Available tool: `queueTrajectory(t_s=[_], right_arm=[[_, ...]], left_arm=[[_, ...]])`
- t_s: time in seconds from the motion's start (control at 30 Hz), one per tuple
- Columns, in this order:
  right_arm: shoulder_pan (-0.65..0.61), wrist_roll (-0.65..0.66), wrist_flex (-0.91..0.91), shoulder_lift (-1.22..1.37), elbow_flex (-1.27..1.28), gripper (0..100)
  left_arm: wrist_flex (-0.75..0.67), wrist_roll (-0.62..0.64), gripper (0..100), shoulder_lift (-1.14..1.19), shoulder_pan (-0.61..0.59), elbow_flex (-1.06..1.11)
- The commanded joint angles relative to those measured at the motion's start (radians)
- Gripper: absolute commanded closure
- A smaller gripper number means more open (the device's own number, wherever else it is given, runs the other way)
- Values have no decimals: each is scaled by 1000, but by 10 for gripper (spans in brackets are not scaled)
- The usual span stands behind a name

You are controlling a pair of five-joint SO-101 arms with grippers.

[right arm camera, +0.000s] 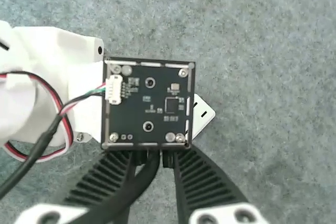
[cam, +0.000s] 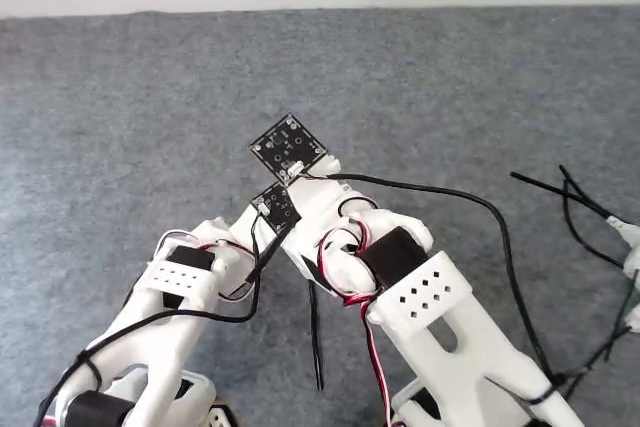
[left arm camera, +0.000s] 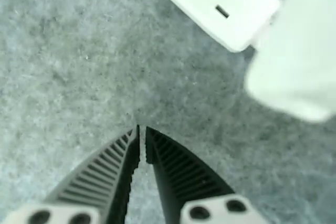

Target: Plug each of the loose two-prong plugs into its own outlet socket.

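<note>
No text, number or sign can be read anywhere: the black circuit board (right arm camera: 148, 103) in the right wrist view carries a few tiny pale markings near its chip, too small to make out, and the white outlet block (left arm camera: 218, 3) bears plain slots.

Robotics lab setup: grey felt mat (cam: 120, 127), exposed camera boards (cam: 289, 147).
</note>
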Motion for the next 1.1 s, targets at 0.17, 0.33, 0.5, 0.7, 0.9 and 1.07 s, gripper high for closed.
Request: queueTrajectory(t_s=[0.17, 0.33, 0.5, 0.7, 0.9, 1.07], right_arm=[[39, -28, -38, -2, -11, 991], [127, -80, -41, -1, -17, 991], [197, -140, -62, 111, -46, 991], [202, -222, -77, 312, -135, 991], [202, -239, -177, 332, -124, 991], [200, -236, -229, 380, -132, 991]], left_arm=[[-212, 264, 982, -25, -48, -2], [-417, 457, 983, -31, -160, 31], [-577, 537, 984, -31, -203, 94], [-727, 542, 984, -34, -229, 159], [-813, 537, 984, -34, -229, 199], [-818, 535, 984, -34, -229, 199]])
